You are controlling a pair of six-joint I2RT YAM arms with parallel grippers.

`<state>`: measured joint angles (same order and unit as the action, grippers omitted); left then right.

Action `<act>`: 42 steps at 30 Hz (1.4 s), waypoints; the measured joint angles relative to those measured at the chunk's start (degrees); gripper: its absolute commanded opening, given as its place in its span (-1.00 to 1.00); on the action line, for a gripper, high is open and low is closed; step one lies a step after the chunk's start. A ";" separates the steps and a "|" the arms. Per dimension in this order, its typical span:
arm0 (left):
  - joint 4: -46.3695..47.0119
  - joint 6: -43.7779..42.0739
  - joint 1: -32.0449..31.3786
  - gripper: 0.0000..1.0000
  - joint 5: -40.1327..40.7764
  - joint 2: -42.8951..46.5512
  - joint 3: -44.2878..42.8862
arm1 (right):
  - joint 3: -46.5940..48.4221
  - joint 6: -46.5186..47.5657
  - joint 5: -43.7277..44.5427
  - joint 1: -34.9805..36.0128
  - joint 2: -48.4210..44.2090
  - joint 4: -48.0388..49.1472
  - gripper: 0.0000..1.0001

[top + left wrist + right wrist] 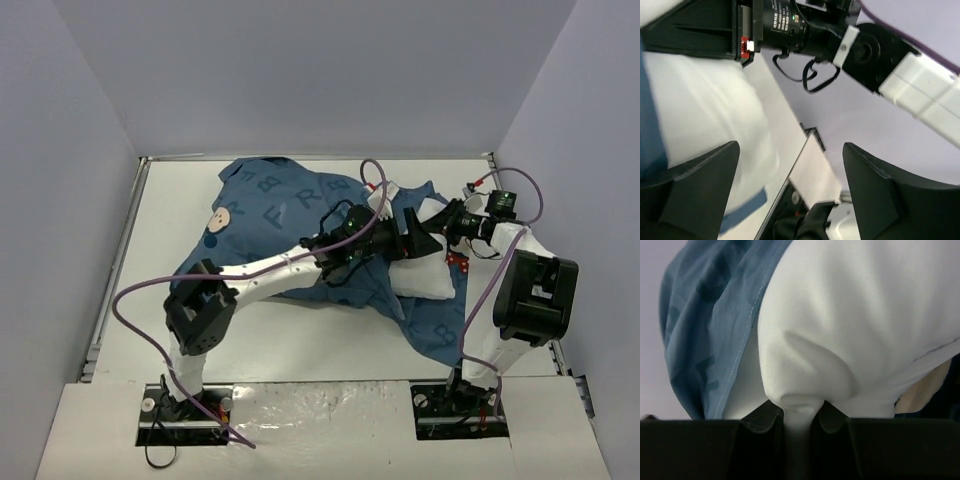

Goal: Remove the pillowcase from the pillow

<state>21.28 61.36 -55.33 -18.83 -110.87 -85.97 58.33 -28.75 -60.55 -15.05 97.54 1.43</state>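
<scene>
The dark-blue pillowcase (270, 205) lies crumpled across the middle of the table, with a flap trailing toward the front right. The white pillow (425, 280) sticks out of it on the right. My right gripper (428, 222) is shut on a pinched corner of the pillow (865, 315), and the pillowcase edge (705, 315) is pulled back beside it. My left gripper (396, 240) hovers over the pillow next to the right gripper. In the left wrist view it (790, 150) is open and empty, with the pillow (700, 100) and a blue strip of the pillowcase (745, 206) below it.
The white table (170, 220) has raised rails along its left and right edges and grey walls close around it. Purple cables (150, 300) loop off both arms. The right arm's elbow (535, 295) stands near the right rail.
</scene>
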 measured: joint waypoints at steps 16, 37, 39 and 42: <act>-47.36 -23.71 36.89 0.87 16.59 45.07 19.65 | 5.14 30.32 2.64 -0.68 -2.84 -13.14 -1.00; -53.90 -41.11 41.72 0.93 5.66 49.22 37.22 | 24.85 37.11 6.23 -5.42 8.98 -19.61 -1.00; -53.05 -39.80 40.83 0.93 3.32 49.96 40.63 | 24.85 36.65 6.25 -5.57 9.27 -19.69 -1.00; -50.97 -37.33 36.41 0.93 1.42 51.23 44.26 | 24.83 36.33 6.32 -5.55 9.29 -19.65 -1.00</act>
<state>-29.69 24.03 -18.92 -17.41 -59.64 -41.71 83.15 7.57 -54.24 -20.60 106.83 -18.22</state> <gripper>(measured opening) 0.970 0.122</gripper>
